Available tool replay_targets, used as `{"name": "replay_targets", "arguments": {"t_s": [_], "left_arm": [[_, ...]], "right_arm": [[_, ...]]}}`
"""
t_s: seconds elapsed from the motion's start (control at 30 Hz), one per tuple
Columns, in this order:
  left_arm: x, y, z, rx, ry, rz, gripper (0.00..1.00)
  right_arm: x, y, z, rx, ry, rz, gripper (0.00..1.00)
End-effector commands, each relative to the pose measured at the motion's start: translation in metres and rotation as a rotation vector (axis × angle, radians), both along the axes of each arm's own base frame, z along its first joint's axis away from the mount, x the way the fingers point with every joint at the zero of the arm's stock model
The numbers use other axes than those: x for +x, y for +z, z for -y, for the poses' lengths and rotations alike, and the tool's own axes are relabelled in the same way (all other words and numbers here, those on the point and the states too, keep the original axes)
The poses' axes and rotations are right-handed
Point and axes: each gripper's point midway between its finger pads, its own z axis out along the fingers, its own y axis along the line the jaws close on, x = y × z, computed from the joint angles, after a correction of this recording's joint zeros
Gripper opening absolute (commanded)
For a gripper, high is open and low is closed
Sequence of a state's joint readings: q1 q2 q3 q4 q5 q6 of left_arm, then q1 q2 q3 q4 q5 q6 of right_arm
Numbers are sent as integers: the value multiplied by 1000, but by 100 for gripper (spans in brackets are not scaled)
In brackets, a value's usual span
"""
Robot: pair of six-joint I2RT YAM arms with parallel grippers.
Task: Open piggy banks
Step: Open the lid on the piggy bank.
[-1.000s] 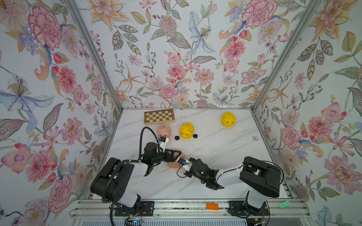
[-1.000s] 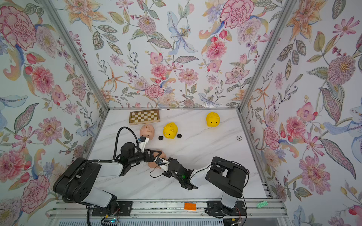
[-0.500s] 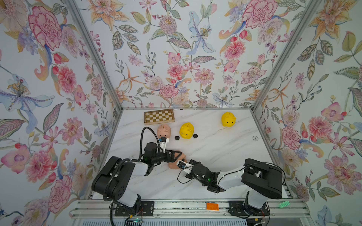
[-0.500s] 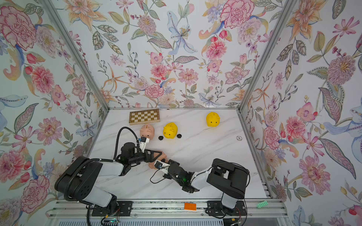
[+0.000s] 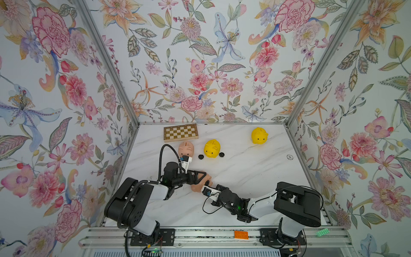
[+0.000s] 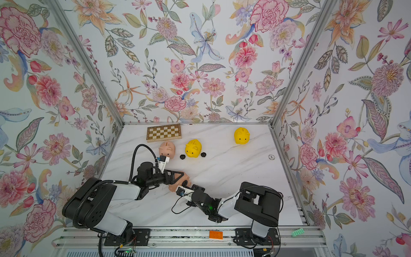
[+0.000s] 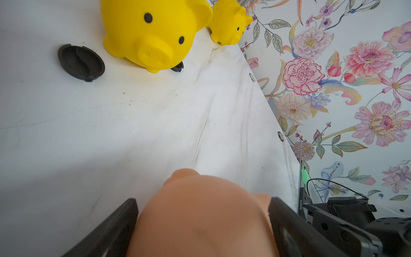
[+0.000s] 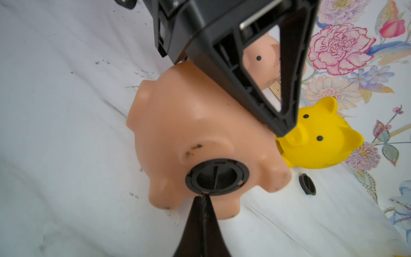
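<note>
Peach pig (image 7: 200,211) fills the gap between the left fingers (image 7: 111,227); ahead of them bare desk (image 7: 133,133) runs open, until a loose plug (image 7: 81,63) and yellow pig (image 7: 153,33).

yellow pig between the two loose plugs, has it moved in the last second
No. In a top view the yellow piggy bank stands at the same spot relative to the chessboard as before.

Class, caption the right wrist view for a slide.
Shut right gripper tip at the black plug of a tipped peach piggy bank.

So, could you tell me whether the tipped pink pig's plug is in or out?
In: the black plug sits in the belly hole of the tipped pink pig.
</note>
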State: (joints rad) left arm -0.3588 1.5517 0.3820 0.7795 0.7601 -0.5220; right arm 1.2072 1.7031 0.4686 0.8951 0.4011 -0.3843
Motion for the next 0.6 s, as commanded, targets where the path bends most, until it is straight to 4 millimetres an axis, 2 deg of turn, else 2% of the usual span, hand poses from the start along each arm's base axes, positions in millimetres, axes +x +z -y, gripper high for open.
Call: {"name": "replay_targets", "arguments": {"t_s": [0.0,0.03,0.1,0.17,0.57], "left_arm": [[-10,-45,-17,103,56,-135,94],[-10,-45,-17,102,55,-134,94],[-11,-45,-17,101,53,-137,94],[-11,-45,-17,99,52,-138,94],[-10,-45,-17,98,53,-139,94]], "right_arm": [[4,12,4,81,-24,-11,0],[7,13,5,94,-37,-15,5],[11,14,6,124,-54,-31,22],[12,17,7,163,-52,-43,28],[16,20,2,214,-15,-86,24]]}}
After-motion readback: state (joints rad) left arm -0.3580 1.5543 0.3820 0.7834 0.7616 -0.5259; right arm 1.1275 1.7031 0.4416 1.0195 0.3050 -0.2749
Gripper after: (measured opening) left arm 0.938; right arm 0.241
